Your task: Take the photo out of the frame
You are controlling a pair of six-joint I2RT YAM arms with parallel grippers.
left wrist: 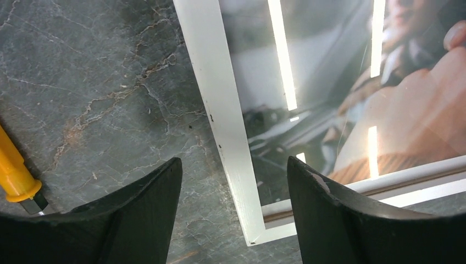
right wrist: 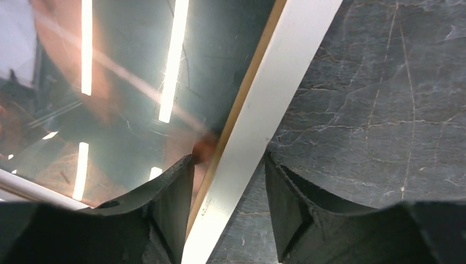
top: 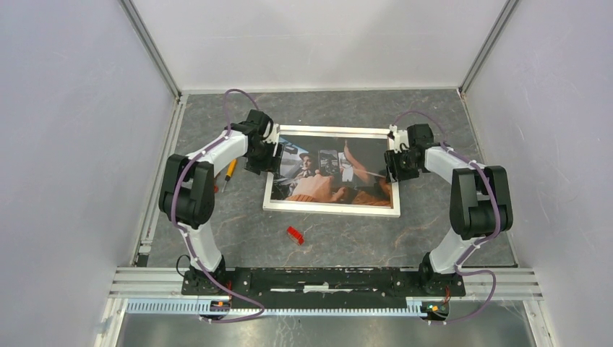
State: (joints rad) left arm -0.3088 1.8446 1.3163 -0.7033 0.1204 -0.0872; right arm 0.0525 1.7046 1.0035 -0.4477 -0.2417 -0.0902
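**Top view.** Looking down on a grey, marble-patterned table (top: 434,231). Showing a large rectangular picture frame (top: 331,210) with a thin white front border, lying flat and face up between the two claws. Showing, inside that border, the photo (top: 340,173), a large colour print of people in dark brown, orange-tan and skin tones. Placing the black two-fingered left claw (top: 269,155) over the frame's left border and the matching right claw (top: 394,163) over its right border. Showing a slim orange-handled tool (top: 230,169) on the table just outside the left claw. Showing a small red object (top: 294,235) nearer the arm bases than either claw, apart from the frame.

**Left wrist view.** Looking down between the left claw's (left wrist: 234,181) dark fingers (left wrist: 148,209). Standing released, jaws spread wide, with bare table (left wrist: 99,82) and glass showing on either side of the white frame (left wrist: 225,110) border running between them. Showing the photo (left wrist: 417,110) under reflecting glass on the claw's inner side, and the tool's orange handle (left wrist: 14,176) at the far outer side.

**Right wrist view.** Looking down between the right claw's (right wrist: 229,165) fingers (right wrist: 165,203). Straddling the white frame (right wrist: 275,93) border, one finger over the glass and photo (right wrist: 121,82), the other over the table (right wrist: 384,110). Sitting close to the border on the table side but with a gap on the glass side, in a loose straddle, not a pinch.
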